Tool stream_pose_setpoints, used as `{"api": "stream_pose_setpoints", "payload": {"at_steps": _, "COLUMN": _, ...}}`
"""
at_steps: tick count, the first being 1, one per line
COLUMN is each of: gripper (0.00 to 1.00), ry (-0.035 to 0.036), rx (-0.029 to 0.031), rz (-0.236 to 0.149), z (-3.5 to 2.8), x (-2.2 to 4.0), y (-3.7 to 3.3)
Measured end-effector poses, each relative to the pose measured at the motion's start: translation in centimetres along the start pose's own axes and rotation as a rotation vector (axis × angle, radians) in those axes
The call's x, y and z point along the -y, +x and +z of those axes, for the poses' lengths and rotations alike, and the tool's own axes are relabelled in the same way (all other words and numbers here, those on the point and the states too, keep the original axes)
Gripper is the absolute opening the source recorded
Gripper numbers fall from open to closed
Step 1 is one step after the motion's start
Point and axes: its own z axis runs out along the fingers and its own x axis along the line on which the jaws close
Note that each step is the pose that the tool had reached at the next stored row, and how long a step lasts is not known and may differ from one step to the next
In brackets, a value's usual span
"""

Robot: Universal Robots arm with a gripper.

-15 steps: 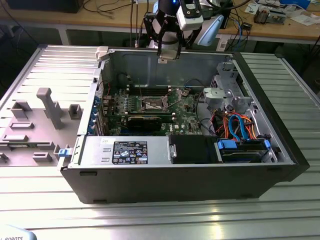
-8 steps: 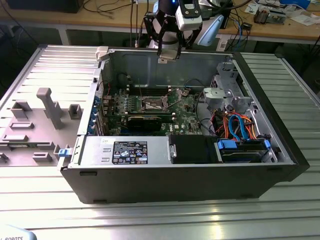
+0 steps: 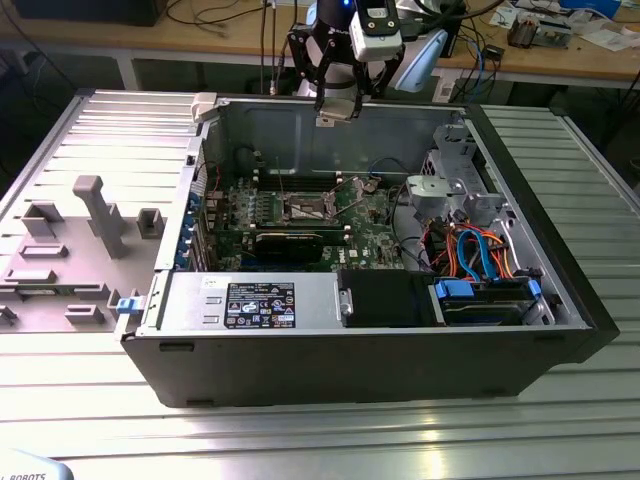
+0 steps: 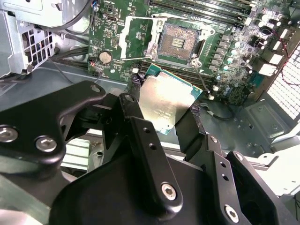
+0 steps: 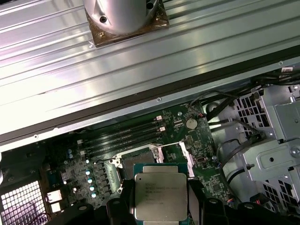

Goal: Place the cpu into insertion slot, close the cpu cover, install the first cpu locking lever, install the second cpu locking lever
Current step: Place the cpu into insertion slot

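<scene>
My gripper (image 3: 331, 116) hangs above the open computer case near its back wall and is shut on the cpu (image 4: 164, 104) (image 5: 159, 196), a flat square chip with a silvery top held by its edges between the black fingers (image 4: 140, 136). Below it lies the green circuit board (image 3: 365, 215). On the board, the insertion slot (image 4: 178, 42) (image 3: 305, 208) shows its dark centre uncovered. The cpu cover (image 4: 136, 36) (image 5: 182, 154) stands flipped open beside the slot. Thin wire levers (image 4: 202, 77) stick out next to the socket. In the first wrist view the cpu hides part of the slot (image 5: 136, 163).
The case (image 3: 350, 370) lies on a ribbed metal table (image 3: 300, 440). Inside it are a drive cage (image 3: 455, 195), orange and blue cables (image 3: 480, 255), a black box (image 3: 385, 298) and a long card (image 3: 288, 243). A grey fixture plate (image 3: 80, 230) sits at the exterior view's left.
</scene>
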Motion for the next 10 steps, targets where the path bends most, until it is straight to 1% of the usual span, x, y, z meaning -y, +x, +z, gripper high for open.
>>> {"api": "stream_pose_setpoints", "payload": {"at_steps": 10, "gripper": 0.54, "ry": -0.0002, "rx": 0.0008, "rz": 0.009, "z": 0.00, "x": 0.00, "y": 0.00}}
